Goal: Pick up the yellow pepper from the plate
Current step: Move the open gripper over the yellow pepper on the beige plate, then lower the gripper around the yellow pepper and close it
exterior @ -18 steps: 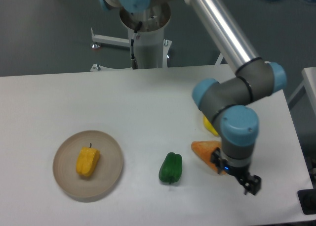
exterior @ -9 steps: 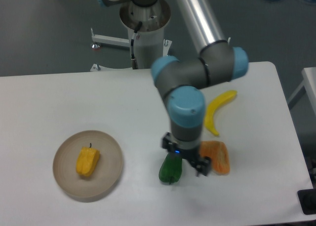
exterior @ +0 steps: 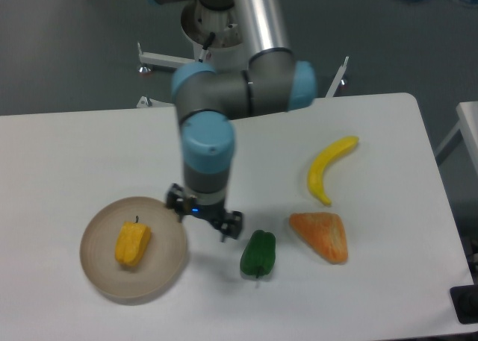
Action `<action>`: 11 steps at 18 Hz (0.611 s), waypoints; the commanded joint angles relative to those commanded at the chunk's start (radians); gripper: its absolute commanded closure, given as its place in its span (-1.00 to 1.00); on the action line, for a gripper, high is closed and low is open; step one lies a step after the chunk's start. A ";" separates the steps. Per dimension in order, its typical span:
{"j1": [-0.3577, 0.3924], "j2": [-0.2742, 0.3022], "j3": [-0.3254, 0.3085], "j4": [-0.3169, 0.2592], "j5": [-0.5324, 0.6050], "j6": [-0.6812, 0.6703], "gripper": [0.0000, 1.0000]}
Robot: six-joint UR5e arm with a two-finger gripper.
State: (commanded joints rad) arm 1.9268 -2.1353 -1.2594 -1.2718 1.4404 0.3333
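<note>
At lower left, the yellow pepper (exterior: 133,244) lies on the plate (exterior: 98,274). Just right of the plate's rim hangs the gripper (exterior: 203,219), jaws apart, holding nothing. Further right: green pepper (exterior: 258,253), banana (exterior: 329,166).

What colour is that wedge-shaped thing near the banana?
Orange, with paler streaks: the wedge, clearest in the fixed camera view.

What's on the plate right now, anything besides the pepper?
Only the yellow pepper lies on the plate, near the centre, stem pointing away from the camera. The gripper hangs over the plate's right rim, hiding a small part of that edge.
</note>
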 joint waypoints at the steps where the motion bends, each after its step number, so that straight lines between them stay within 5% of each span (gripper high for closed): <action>1: -0.015 -0.003 -0.002 0.018 -0.003 -0.046 -1.00; 5: -0.057 -0.011 -0.034 0.097 -0.002 -0.099 -1.00; 11: -0.088 -0.046 -0.034 0.111 0.006 -0.096 -1.00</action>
State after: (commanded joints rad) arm 1.8393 -2.1813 -1.2931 -1.1612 1.4465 0.2378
